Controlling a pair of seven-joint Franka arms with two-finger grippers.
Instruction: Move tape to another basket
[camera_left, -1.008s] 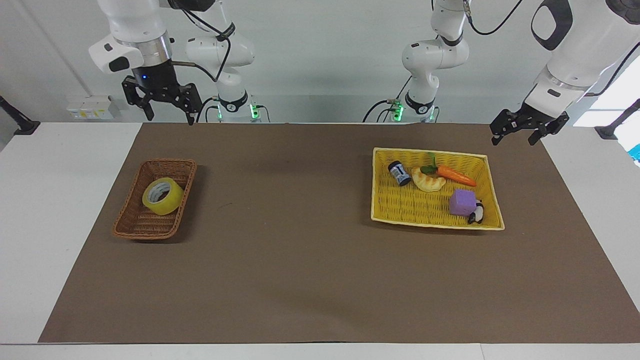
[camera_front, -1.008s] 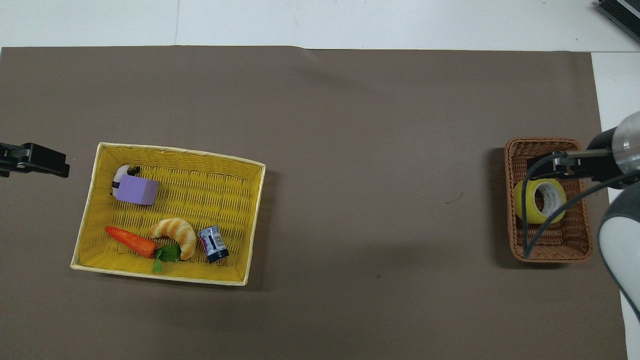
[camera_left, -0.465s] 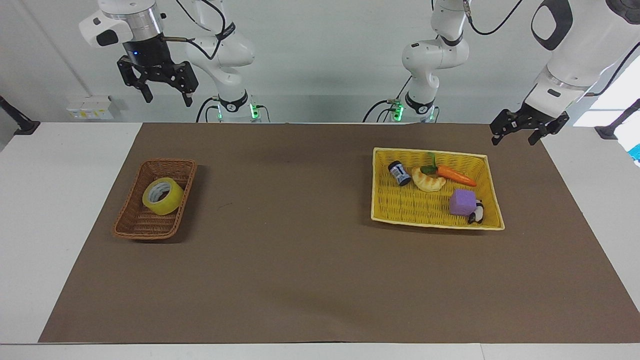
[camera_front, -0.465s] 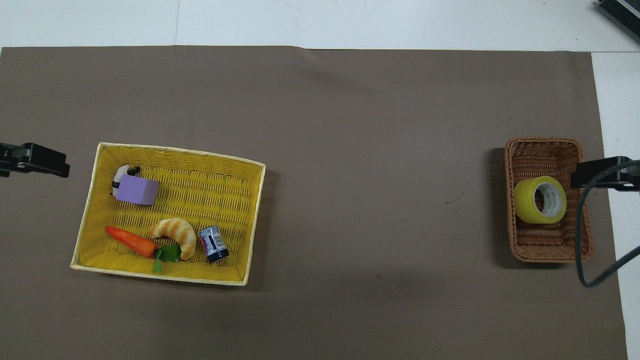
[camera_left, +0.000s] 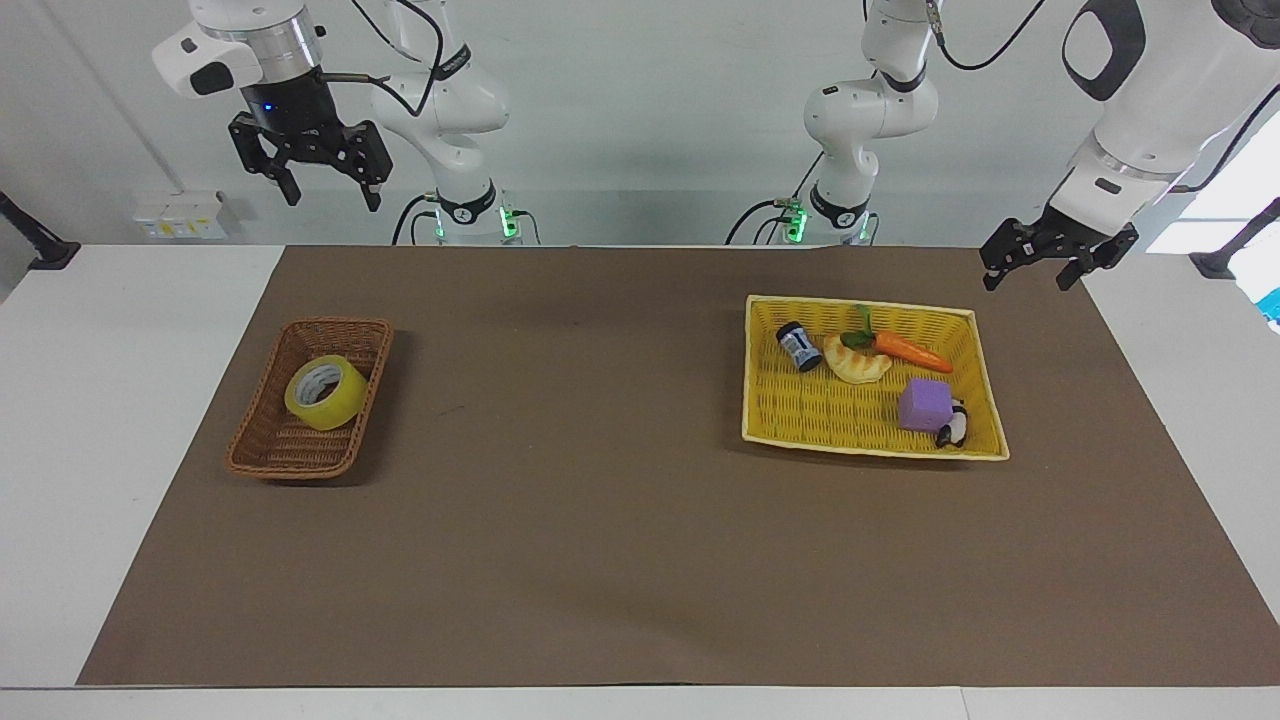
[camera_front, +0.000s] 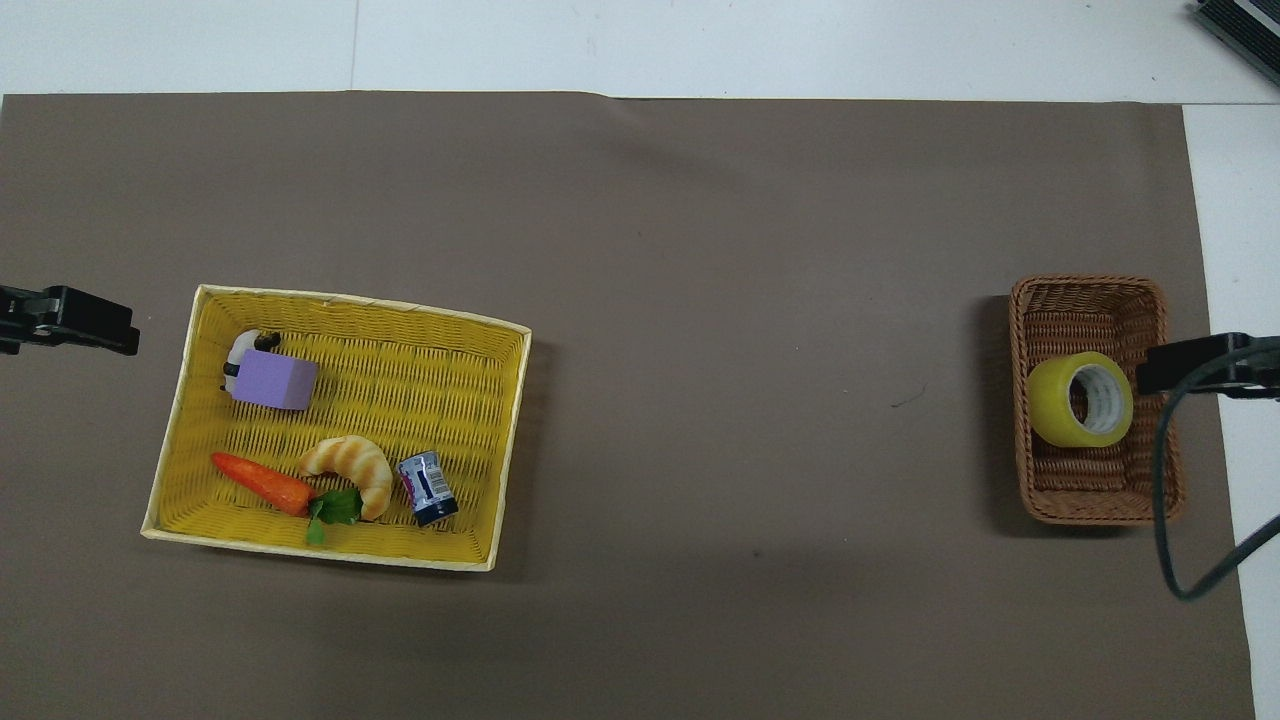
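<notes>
The tape (camera_left: 325, 392) (camera_front: 1080, 400), a yellow roll with a pale core, lies tilted in the narrow brown wicker basket (camera_left: 290, 465) (camera_front: 1090, 285) at the right arm's end of the table. My right gripper (camera_left: 333, 200) hangs high in the air, well above that basket, open and holding nothing. In the overhead view only the right gripper's dark tip (camera_front: 1195, 363) shows beside the basket's rim. My left gripper (camera_left: 1027, 283) (camera_front: 70, 320) waits open and empty, high over the mat's corner beside the yellow basket.
The bright yellow rectangular basket (camera_left: 860, 445) (camera_front: 330, 300) holds a carrot (camera_left: 910, 350), a croissant (camera_left: 857, 362), a small can (camera_left: 798, 346), a purple cube (camera_left: 925, 403) and a small black-and-white figure (camera_left: 953, 428). A brown mat (camera_left: 600, 500) covers the table.
My right gripper has risen a little, already high in the air, open throughout. The tape stays in the basket. The left arm has not moved.
</notes>
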